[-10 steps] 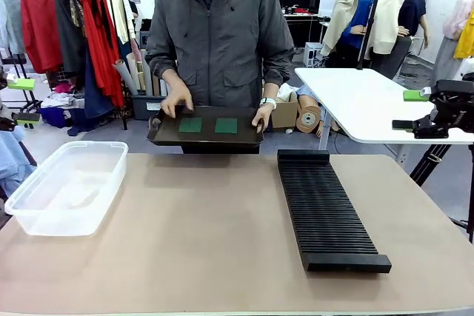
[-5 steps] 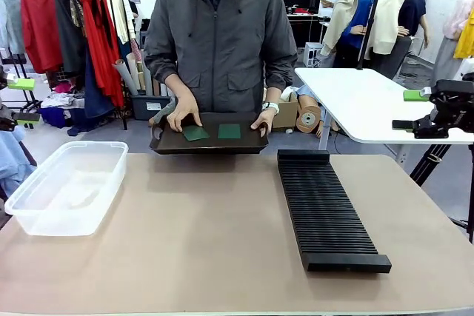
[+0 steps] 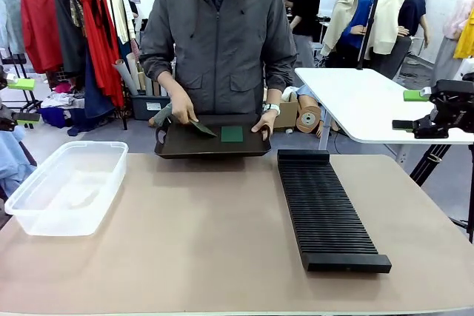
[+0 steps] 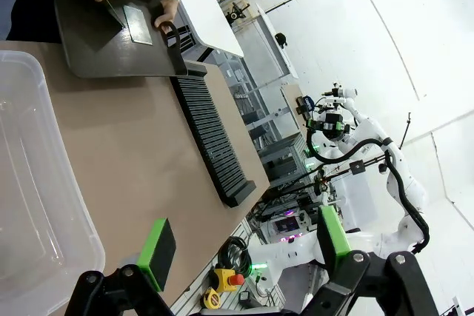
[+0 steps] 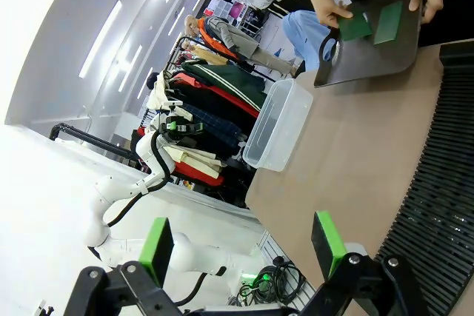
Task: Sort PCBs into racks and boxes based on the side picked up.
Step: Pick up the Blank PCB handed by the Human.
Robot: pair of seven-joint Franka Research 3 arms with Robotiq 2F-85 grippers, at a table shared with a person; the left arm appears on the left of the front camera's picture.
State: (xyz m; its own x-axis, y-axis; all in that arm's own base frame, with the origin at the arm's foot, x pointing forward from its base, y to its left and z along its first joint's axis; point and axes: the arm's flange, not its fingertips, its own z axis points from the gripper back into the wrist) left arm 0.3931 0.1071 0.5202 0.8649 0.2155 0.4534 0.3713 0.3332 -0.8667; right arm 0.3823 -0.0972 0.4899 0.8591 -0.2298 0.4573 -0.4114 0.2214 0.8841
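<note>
Gripping a black tray at the far edge of the table, the person stands facing the robot. One hand pinches the tilted board, one edge of it raised off the tray. The other hand, a watch on its wrist, clasps the tray's opposite rim. The flat board lies on the tray just beside the tilted one. Whether the tray rests on the table cannot be told.

Left gripper: fingers spread wide, nothing between them, hanging over the near end of the clear tub. Right gripper: fingers likewise released and empty, off to the right of the ribbed rack.

Tub and rack stand well apart on the table. A white side table and a clothes rail stand beyond.
</note>
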